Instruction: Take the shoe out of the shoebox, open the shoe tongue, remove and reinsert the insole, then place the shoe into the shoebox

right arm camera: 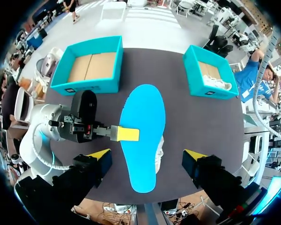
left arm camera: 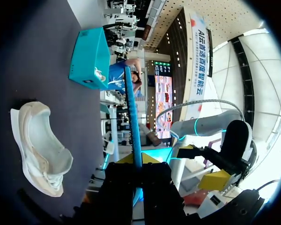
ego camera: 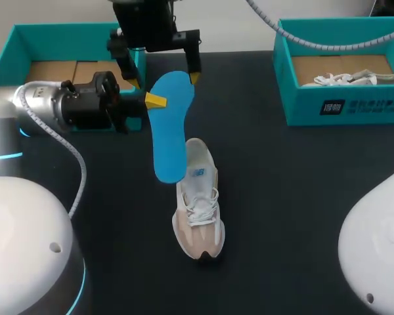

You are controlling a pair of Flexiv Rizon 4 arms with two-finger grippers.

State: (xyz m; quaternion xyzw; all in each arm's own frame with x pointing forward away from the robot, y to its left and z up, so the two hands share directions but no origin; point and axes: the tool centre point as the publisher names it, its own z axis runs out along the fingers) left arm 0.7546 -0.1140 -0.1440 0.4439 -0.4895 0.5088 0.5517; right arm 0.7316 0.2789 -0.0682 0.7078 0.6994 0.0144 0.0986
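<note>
A blue insole [ego camera: 169, 128] hangs in the air above the heel of the beige and white shoe [ego camera: 199, 207], which lies on the black table. My left gripper [ego camera: 156, 100] is shut on the insole's edge near its upper end. In the left wrist view the insole [left arm camera: 133, 112] shows edge-on between that gripper's [left arm camera: 137, 161] fingers, with the shoe [left arm camera: 37, 150] off to one side. My right gripper [ego camera: 167, 79] stands open over the insole's top end, touching nothing. Its own view shows the insole [right arm camera: 143, 126] flat below the wide-spread right gripper [right arm camera: 147, 155], with the shoe [right arm camera: 159, 157] mostly hidden beneath.
An open teal shoebox [ego camera: 26, 36] with a cardboard floor stands at the back left, behind my left arm. A second teal shoebox [ego camera: 341, 108] at the back right holds another white shoe [ego camera: 354, 79]. Bare black table lies to the right of the shoe.
</note>
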